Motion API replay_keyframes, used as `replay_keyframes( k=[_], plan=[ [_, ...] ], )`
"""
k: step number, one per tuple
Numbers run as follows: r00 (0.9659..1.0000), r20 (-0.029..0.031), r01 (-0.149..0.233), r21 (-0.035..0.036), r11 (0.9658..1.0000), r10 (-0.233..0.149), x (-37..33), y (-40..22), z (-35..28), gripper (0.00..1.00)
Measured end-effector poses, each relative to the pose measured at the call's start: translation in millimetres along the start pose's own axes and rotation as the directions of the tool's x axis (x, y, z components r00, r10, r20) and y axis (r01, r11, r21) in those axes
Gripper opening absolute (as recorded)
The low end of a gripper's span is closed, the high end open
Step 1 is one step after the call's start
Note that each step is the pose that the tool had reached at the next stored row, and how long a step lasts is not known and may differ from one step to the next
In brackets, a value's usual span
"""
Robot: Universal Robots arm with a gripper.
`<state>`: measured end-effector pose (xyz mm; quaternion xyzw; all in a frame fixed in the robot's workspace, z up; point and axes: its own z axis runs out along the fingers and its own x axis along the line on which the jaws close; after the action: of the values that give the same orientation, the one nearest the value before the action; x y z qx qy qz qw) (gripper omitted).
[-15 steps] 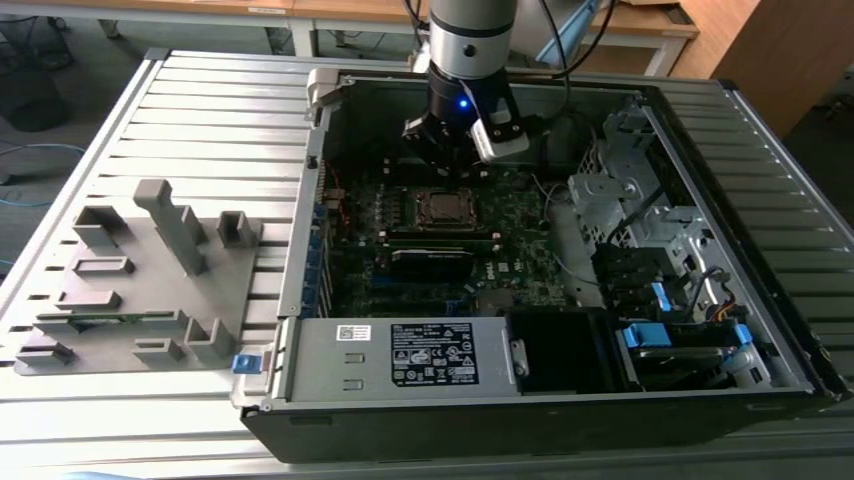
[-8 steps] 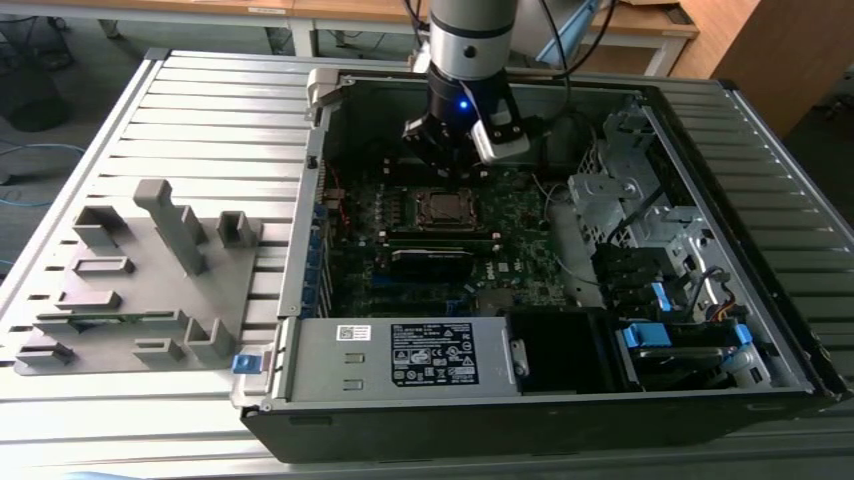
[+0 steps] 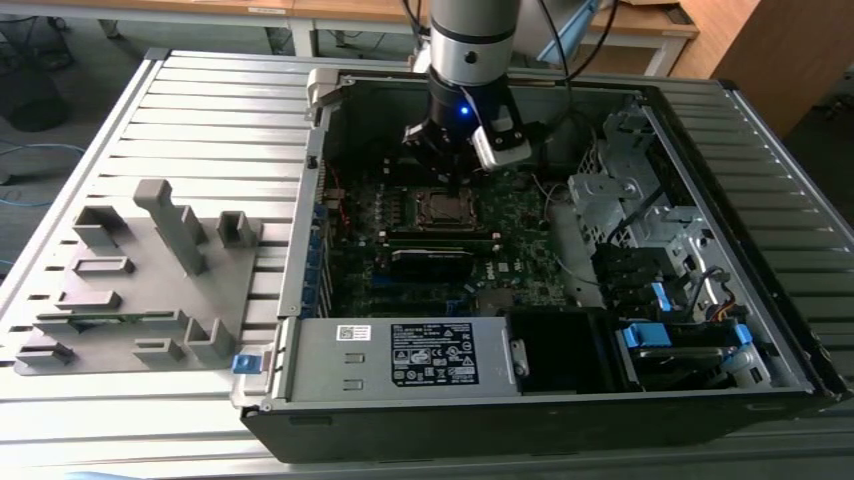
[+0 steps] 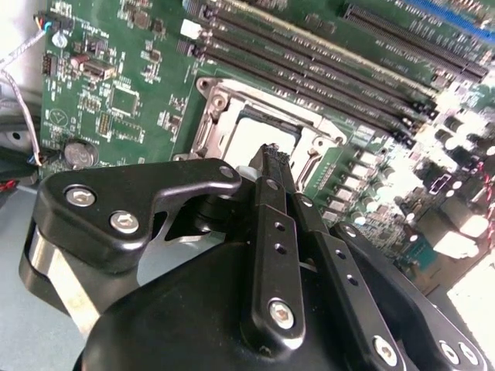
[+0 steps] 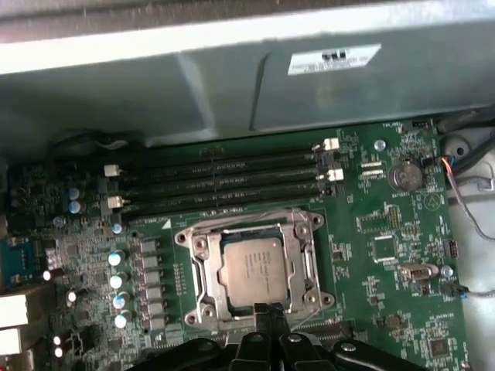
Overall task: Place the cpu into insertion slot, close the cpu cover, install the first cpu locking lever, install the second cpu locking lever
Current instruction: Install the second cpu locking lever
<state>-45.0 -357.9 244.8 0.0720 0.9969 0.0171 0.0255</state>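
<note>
silver-grey square cpu (image 5: pixel 253 268) sits seated in the metal-rimmed insertion slot (image 5: pixel 203 255), framed by the silvery cpu cover (image 5: pixel 309 267); black end effector (image 5: pixel 267 313) hovers closed and empty at its edge.

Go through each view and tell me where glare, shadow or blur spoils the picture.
Exterior view: the case interior around the insertion slot sits in shadow under the arm. First wrist view: the cpu is evenly lit, the case wall looks hazy. Second wrist view: glare washes out one corner, and the tool is dark.
</note>
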Motion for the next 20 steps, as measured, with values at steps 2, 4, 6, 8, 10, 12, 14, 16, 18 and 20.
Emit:
replay_keyframes(
  k=[2, 4, 6, 8, 10, 12, 14, 16, 18, 20],
  plan=[
    [1.0000, -0.0001, 0.000, 0.0002, 1.0000, 0.000, -0.5, -3.6, -0.2, 0.10],
    [1.0000, 0.0000, 0.000, 0.0000, 1.0000, 0.000, -1.1, -7.3, -0.2, 0.10],
    [1.0000, 0.0000, 0.000, -0.0001, 1.0000, 0.000, -1.6, -11.0, -0.3, 0.10],
    [1.0000, -0.0001, 0.000, 0.0001, 1.0000, 0.000, -2.2, -14.8, -0.5, 0.10],
    [1.0000, 0.0000, 0.000, 0.0000, 1.0000, 0.000, -2.7, -18.6, -0.6, 0.10],
    [1.0000, 0.0000, 0.000, 0.0000, 1.0000, 0.000, -3.2, -21.4, -0.6, 0.10],
    [1.0000, 0.0000, 0.000, 0.0001, 1.0000, 0.000, -3.4, -23.2, -0.6, 0.10],
    [1.0000, -0.0001, 0.000, 0.0001, 1.0000, 0.000, -3.6, -24.6, -0.3, 0.10],
    [1.0000, 0.0000, 0.000, 0.0000, 1.0000, 0.000, -3.6, -25.6, 0.2, 0.10],
    [1.0000, 0.0001, 0.000, -0.0002, 1.0000, 0.000, -3.6, -26.2, 1.1, 0.10]
  ],
)
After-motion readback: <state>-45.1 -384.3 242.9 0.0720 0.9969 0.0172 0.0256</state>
